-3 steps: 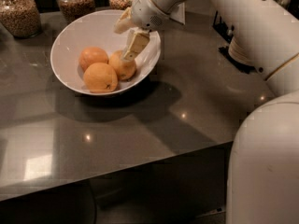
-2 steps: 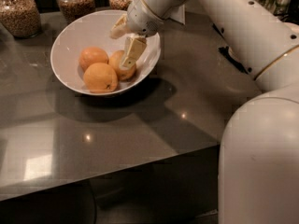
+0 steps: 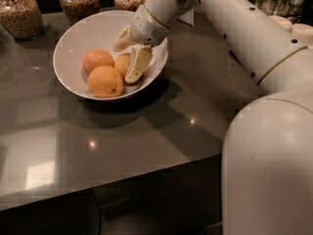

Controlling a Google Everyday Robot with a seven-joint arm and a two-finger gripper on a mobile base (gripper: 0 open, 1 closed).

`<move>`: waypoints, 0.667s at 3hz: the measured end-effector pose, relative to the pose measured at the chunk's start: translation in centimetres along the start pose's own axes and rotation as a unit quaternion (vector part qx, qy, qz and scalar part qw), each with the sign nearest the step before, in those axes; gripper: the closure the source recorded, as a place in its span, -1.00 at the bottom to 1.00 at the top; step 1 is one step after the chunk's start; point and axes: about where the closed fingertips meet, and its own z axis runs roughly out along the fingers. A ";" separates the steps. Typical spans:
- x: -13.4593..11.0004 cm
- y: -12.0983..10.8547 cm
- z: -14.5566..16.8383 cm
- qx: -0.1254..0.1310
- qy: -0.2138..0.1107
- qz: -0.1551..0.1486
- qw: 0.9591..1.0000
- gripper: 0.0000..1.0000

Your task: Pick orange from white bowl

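Matt end effector (image 3: 125,61) in glossy bowl (image 3: 73,45)

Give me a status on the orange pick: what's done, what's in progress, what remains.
Done: the pincer is inside the white bowl, with its fingers open and seemingly on either side of the paler orange. In hand: the grasp, since the fingers are not yet closed on it. Left: closing, then lifting that orange clear of the bowl, where it sits beside two other oranges.
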 end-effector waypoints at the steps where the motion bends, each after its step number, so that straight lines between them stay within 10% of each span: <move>1: 0.9 0.0 0.4 0.000 0.008 -0.010 1.000 -0.46; 2: 1.7 -0.3 0.9 0.006 0.021 -0.027 0.999 -0.50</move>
